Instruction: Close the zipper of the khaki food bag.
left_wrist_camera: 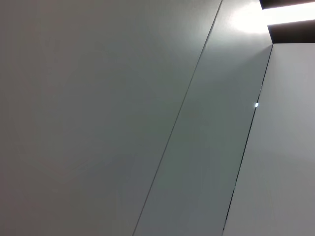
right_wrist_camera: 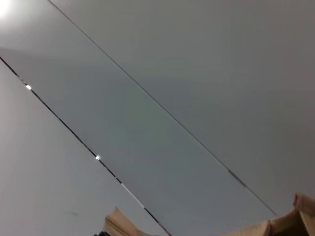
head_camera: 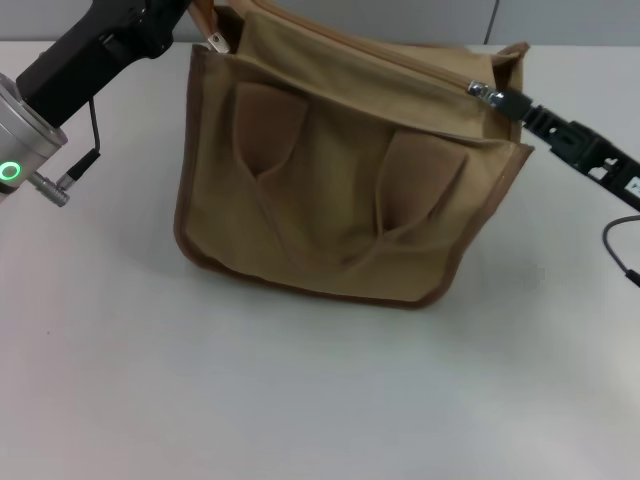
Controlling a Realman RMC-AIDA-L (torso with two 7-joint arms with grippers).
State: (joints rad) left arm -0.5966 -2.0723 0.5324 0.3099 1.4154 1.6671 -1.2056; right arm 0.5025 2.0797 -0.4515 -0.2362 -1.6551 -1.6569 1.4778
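Note:
The khaki food bag (head_camera: 340, 190) stands on the white table (head_camera: 300, 400) with its two looped handles hanging down its front. The zipper (head_camera: 400, 58) runs along the top panel, and its silver pull tab (head_camera: 485, 94) is at the bag's right end. My right gripper (head_camera: 503, 100) reaches in from the right and is shut on the pull tab. My left gripper (head_camera: 200, 22) is at the bag's top left corner and is shut on the fabric there. Edges of the bag's fabric (right_wrist_camera: 295, 221) show in the right wrist view.
The left arm (head_camera: 60, 90) crosses the upper left and the right arm (head_camera: 590, 150) with its cable the right edge. The left wrist view shows grey wall panels (left_wrist_camera: 147, 118) and a bright light.

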